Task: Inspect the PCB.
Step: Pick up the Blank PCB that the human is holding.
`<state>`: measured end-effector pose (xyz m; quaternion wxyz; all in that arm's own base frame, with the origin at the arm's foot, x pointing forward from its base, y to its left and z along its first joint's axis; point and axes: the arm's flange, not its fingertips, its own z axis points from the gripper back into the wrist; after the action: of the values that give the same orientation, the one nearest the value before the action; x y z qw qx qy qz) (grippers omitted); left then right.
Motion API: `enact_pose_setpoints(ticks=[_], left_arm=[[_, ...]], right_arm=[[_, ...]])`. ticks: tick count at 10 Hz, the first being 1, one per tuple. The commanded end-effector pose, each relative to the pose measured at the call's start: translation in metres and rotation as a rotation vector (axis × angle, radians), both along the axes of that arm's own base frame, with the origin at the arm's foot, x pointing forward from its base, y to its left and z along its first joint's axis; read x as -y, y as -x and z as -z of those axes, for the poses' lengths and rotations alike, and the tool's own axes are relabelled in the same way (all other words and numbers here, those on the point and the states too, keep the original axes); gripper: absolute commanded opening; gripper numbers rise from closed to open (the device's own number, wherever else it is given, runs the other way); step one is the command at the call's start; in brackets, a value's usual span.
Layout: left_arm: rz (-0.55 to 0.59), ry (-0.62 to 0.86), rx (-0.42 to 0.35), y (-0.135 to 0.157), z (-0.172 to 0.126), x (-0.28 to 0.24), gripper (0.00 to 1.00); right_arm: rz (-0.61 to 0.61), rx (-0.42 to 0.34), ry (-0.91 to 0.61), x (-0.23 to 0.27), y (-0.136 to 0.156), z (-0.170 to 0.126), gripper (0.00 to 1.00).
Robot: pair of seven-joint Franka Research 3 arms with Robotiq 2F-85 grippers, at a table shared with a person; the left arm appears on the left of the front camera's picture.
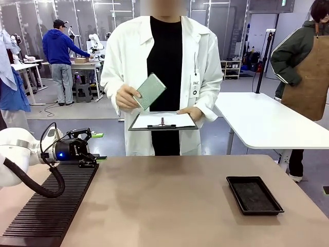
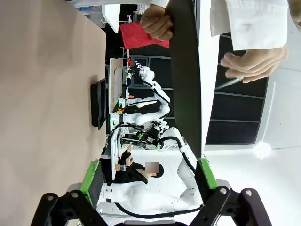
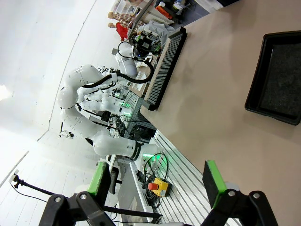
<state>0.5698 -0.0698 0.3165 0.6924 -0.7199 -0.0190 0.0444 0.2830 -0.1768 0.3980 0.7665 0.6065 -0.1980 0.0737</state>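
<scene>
Left jaws: spread wide with nothing between the green pads. They are turned sideways on the left arm, just above the far end of the ribbed black mat.
Right jaws: spread wide and empty, pads well apart, hanging over the bare surface.
PCB: off the surface, tilted, and pinched at a lower corner by one hand of the person in the white coat at the far side. It sits at chest height, just above the clipboard.
Clipboard: held level in the person's other hand, white paper up, beyond the far edge.
Edges: the mat runs along the left side, and the black tray sits near the right edge.
Open room: a wide bare stretch between mat and tray.
Room: a white table behind on the right, with people standing at benches farther back.
</scene>
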Motion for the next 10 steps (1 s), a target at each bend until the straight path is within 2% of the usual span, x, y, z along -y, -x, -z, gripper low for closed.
enact_pose_setpoints(ticks=[1, 3, 4, 7, 10], left_arm=[[-0.001, 0.003, -0.008, 0.0, 0.0, 0.0, 1.0], [0.0, 0.0, 0.0, 0.0, 0.0, 0.0, 1.0], [0.028, -0.036, 0.026, 0.016, -0.016, -0.016, 1.0], [0.028, -0.084, 0.071, 0.092, -0.077, -0.076, 1.0], [0.061, -0.089, 0.169, 0.167, -0.1, -0.125, 1.0]], right_arm=[[0.002, 0.009, -0.01, 0.0, 0.0, -0.001, 1.0], [0.002, 0.009, -0.01, 0.0, 0.0, -0.001, 1.0], [0.002, 0.009, -0.01, 0.0, 0.0, -0.001, 1.0], [0.002, 0.009, -0.01, 0.0, 0.0, -0.001, 1.0], [0.002, 0.009, -0.01, 0.0, 0.0, -0.001, 1.0]])
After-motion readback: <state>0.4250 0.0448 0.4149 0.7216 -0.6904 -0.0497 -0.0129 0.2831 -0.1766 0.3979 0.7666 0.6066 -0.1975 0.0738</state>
